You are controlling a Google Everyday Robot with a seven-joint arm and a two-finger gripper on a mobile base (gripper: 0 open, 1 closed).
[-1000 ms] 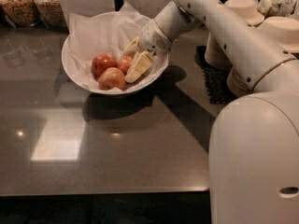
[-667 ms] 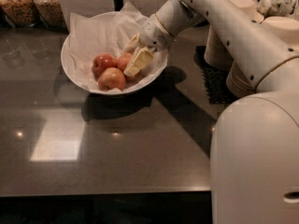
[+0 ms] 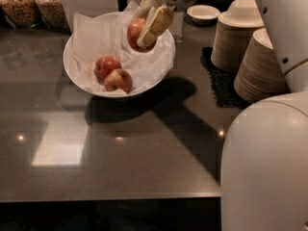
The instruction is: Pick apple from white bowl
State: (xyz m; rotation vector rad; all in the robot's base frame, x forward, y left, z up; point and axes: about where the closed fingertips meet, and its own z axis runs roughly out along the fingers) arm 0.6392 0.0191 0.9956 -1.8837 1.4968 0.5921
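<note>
The white bowl (image 3: pixel 82 83), lined with crinkled white paper, stands at the back left of the dark counter. Two red-pink apples (image 3: pixel 107 66) (image 3: pixel 119 80) lie side by side in it. My gripper (image 3: pixel 147 23) is above the bowl's right half, shut on a third red apple (image 3: pixel 134 32) held between its pale fingers (image 3: pixel 155 25), lifted clear of the bowl's bottom. The arm reaches in from the upper right.
Two stacks of beige disposable bowls (image 3: pixel 240 32) (image 3: pixel 264 66) stand at the right on a black mat (image 3: pixel 219 83). A small white dish (image 3: pixel 203 12) sits at the back. Two jars of grain (image 3: pixel 21 4) stand at the back left. My white base (image 3: pixel 264 162) fills the lower right.
The gripper has risen out of the bowl with one apple held between its fingers; two apples stay in the bowl.
</note>
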